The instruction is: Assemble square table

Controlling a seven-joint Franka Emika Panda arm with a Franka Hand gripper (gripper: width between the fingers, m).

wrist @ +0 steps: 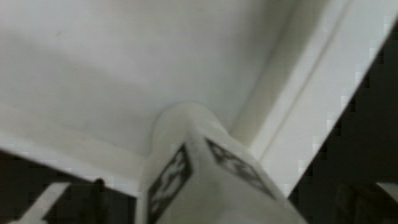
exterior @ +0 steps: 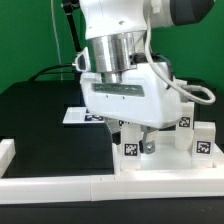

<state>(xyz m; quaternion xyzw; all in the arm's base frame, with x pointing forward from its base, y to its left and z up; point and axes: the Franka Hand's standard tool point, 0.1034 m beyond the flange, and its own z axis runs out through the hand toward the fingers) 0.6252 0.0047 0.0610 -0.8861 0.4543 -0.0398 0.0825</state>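
My gripper [exterior: 136, 146] hangs low over the white square tabletop slab [exterior: 172, 168] at the exterior view's lower right. It is open around a white leg block [exterior: 131, 150] with black-white tags, standing upright on the slab. In the wrist view the leg [wrist: 192, 165] fills the middle between my gripper's [wrist: 196, 212] dark sides. Behind it lie the slab's flat face [wrist: 107, 70] and its raised rim [wrist: 294, 80]. Two more tagged leg blocks [exterior: 203, 142] stand at the slab's far right.
The marker board [exterior: 78, 116] lies on the black table behind my arm. A long white border rail [exterior: 50, 186] runs along the front, with another piece [exterior: 5, 152] at the exterior view's left. A green wall stands behind.
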